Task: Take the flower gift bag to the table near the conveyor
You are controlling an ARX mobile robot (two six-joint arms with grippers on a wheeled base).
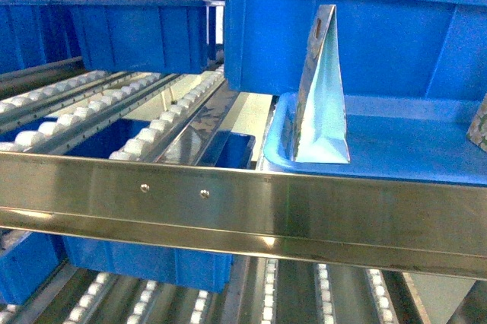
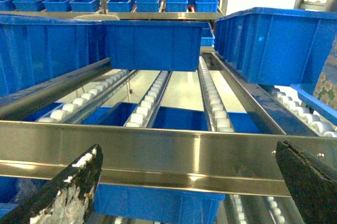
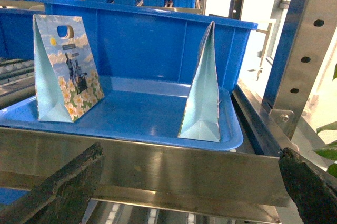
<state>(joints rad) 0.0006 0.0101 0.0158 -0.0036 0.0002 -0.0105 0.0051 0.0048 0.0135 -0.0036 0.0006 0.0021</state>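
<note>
**Approach stage; bag not yet grasped.** The flower bag (image 3: 66,69) stands upright at the left end of a blue tray (image 3: 152,121) on the conveyor (image 1: 228,202), behind its steel front rail. A second bag (image 3: 202,95) stands apart from it, towards the tray's right end, showing only its pale side.

The right gripper (image 3: 190,153) hangs in front of the rail with its jaws spread wide and holding nothing. The left gripper (image 2: 188,150) is equally wide and empty, and it faces the roller lanes rather than the tray. The table is not in view.

Your next move likely calls for lifting the right gripper over the rail, steering left of the second bag, and closing on the flower bag's top by the handle cut-out.

The bag is a triangular-sided paper one with plain pale-blue flanks. Its front is printed with yellow-white flowers and dark figures. It looks light, so expect it to crush or tip easily.
</note>
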